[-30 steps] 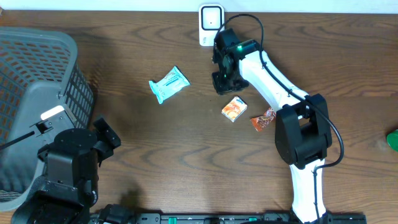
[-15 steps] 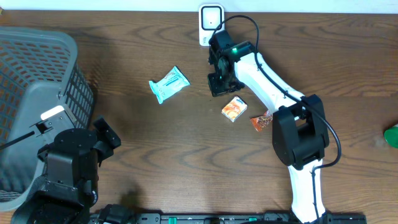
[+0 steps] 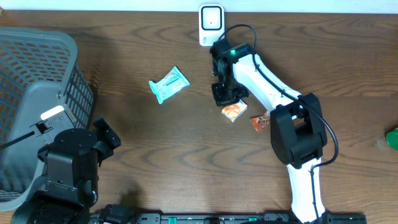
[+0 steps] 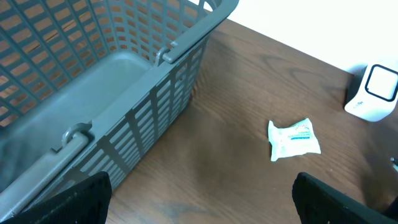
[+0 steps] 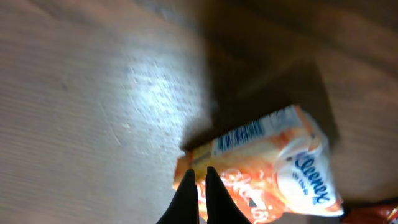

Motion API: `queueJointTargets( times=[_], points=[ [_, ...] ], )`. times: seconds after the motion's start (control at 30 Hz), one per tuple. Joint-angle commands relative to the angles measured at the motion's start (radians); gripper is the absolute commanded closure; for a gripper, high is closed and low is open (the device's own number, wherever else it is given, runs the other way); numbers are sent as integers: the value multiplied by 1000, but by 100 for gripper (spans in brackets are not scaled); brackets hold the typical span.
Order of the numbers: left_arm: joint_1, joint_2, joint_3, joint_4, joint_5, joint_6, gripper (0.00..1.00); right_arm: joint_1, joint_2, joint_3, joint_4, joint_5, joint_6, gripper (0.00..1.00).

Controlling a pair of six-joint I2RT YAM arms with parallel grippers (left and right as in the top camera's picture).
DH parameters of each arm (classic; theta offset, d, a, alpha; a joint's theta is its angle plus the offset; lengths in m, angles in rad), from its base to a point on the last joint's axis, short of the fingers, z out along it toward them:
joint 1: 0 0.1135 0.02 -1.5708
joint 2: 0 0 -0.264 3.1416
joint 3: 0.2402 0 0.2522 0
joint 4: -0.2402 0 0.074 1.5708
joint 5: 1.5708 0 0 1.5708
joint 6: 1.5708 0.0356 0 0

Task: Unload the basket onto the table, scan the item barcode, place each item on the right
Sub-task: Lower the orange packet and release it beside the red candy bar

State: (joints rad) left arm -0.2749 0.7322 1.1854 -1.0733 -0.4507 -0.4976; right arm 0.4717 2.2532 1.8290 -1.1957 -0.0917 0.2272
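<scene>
At the far left the grey slatted plastic basket stands on the brown wooden desk. Beside it, the left tool hangs with its fingers spread wide and holds nothing. Further right a teal-and-white sachet lies flat, well apart from the white upright scanner at the desk's far edge.

The change is at the right tool. A second ago it stood just below the scanner. It has since swung nearer, down onto the orange tissue pack, and its fingers have pressed fully together. In the wrist view the tips meet at the pack's lower left corner. Whether they have nipped a fold of wrapper cannot be told, so the pick-up looks begun but not proven.

The pack lies flat on the desk. In the wrist view its long axis slants from lower left to upper right, and the barcode strip runs along its upper long edge. That strip faces upward, so the pack likely needs tipping toward the scanner. Just right of the pack is a crumpled red-orange wrapper.
</scene>
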Motion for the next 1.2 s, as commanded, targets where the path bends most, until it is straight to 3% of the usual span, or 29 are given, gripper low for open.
queueJointTargets(
  times=[0.0, 0.3, 0.63, 0.87, 1.17],
  points=[
    [5, 3, -4, 0, -13, -2, 7, 16, 19, -45, -7, 11, -2, 99],
    [5, 4, -4, 0, -13, -2, 7, 27, 19, -140, -3, 19, -35, 99],
    [5, 4, -4, 0, -13, -2, 7, 24, -19, -85, -198, 362, -33, 99],
    [5, 4, -4, 0, -13, -2, 7, 24, -71, -26, -161, 250, -19, 99],
    [5, 4, -4, 0, -13, -2, 7, -49, -85, -26, -102, 269, 118, 99]
  ],
)
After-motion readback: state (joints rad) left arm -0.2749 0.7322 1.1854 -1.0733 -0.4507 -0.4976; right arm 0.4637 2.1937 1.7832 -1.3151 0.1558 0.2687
